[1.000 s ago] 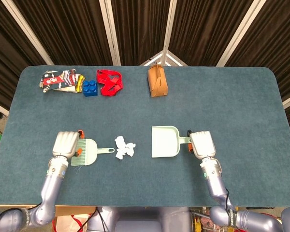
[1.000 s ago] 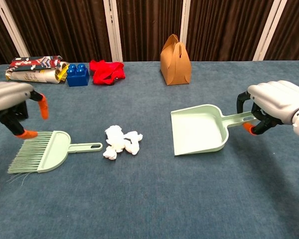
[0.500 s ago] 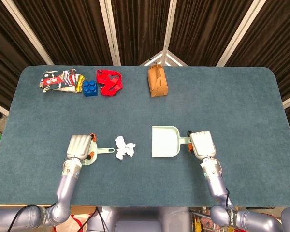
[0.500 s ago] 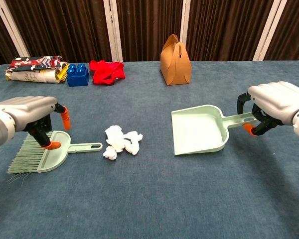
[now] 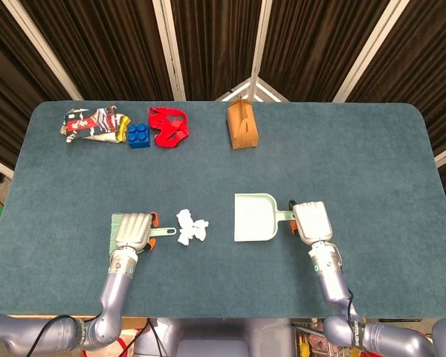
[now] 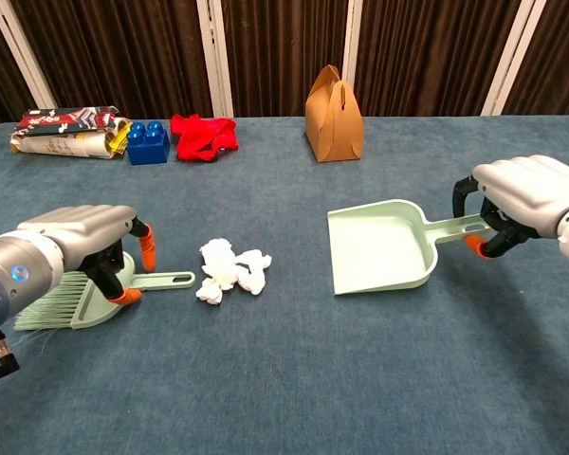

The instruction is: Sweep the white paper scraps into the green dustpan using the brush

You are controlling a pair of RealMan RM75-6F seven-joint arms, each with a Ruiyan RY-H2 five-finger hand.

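Head and chest views, blue table. From above we see the left hand covering the body of the brush, with only the handle and a strip of bristles showing; the chest view shows what that hides: the left hand arches over the brush, orange fingertips curled down on either side of the neck, yet we cannot tell whether they grip it. The brush lies flat, its handle pointing at the white paper scraps, which lie just beside the handle's end. From above the scraps sit between brush and green dustpan, apart from the pan. The right hand hides only the end of the dustpan handle from above; the chest view shows the right hand closed around the handle of the dustpan, which rests on the table with its mouth facing the scraps. Along the far edge we note a brown paper bag, a red cloth, a blue block and a printed packet.
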